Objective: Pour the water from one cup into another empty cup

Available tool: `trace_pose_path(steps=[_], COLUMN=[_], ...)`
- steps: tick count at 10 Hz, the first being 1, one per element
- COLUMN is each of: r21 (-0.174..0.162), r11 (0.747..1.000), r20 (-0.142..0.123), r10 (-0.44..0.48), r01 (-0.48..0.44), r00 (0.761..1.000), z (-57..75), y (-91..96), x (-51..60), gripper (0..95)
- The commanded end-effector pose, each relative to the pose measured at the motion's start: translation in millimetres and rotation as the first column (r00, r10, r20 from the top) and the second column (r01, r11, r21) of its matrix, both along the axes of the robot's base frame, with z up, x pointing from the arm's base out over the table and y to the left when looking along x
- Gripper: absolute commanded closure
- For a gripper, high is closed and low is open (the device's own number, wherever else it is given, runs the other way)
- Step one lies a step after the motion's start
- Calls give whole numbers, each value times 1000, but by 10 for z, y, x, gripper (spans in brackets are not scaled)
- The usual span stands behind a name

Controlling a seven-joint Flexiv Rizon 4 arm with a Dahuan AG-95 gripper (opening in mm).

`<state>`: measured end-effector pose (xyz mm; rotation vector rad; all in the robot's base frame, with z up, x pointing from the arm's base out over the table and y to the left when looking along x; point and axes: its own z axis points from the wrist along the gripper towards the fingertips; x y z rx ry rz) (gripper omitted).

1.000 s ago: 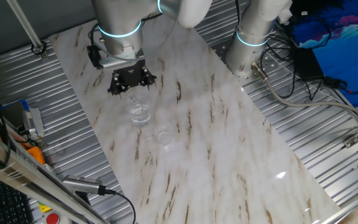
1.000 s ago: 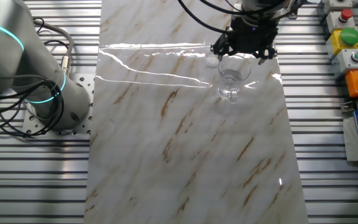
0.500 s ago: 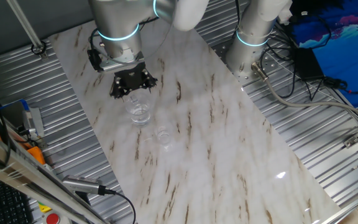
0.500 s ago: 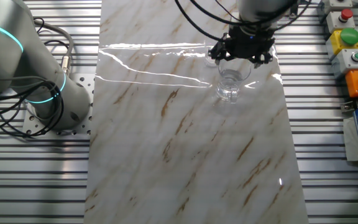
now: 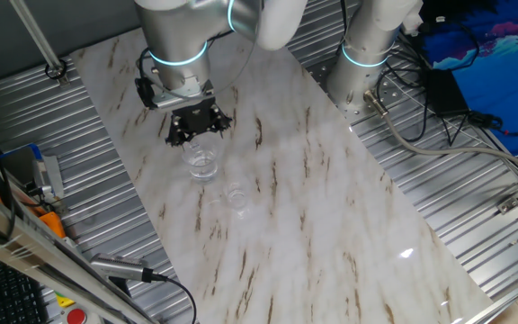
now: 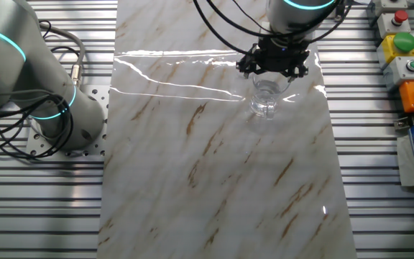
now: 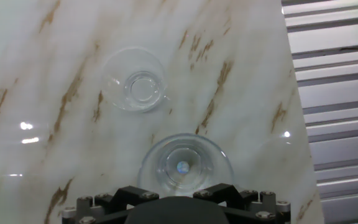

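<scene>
The larger clear tumbler (image 5: pixel 202 163) stands on the marble board, with a faint glint of water in its bottom. It also shows in the other fixed view (image 6: pixel 266 98) and at the bottom of the hand view (image 7: pixel 185 167). The smaller clear cup (image 5: pixel 236 195) stands apart from it, nearer the board's middle; in the hand view (image 7: pixel 135 88) it looks empty. The arm hides it in the other fixed view. My gripper (image 5: pixel 196 126) hangs just above and behind the tumbler's rim, open and empty. It also shows in the other fixed view (image 6: pixel 273 61), and its black base fills the hand view's bottom edge (image 7: pixel 179 199).
The marble board (image 5: pixel 331 225) lies on a ribbed metal table (image 5: pixel 475 207). A second arm's base (image 5: pixel 367 45) stands at the board's far edge, with cables beside it. A button box (image 6: pixel 402 44) sits on the tumbler's side of the board. The board's edge (image 7: pixel 291 93) runs close to both cups.
My gripper has moved slightly down, closer over the tumbler. Both cups stand where they were.
</scene>
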<state>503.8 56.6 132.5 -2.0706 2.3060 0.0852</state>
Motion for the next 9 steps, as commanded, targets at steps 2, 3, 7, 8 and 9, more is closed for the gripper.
trace_pose_path(steps=[2,3,7,8,9], r21=[-1,-1,0,-1,-1], r11=[1000,1000,1000,1000,1000], r20=[2,2,4,6,8], r10=[3,6,11,12,15], r01=[-3,-6,-11,-12,-15], r00=[1000,1000,1000,1000,1000], z=[-73,-98,-146,-162,-166], y=[11,17,22,26,27], x=[-15,-14,-15,-15,-16], gripper=[0,0,0,0,0])
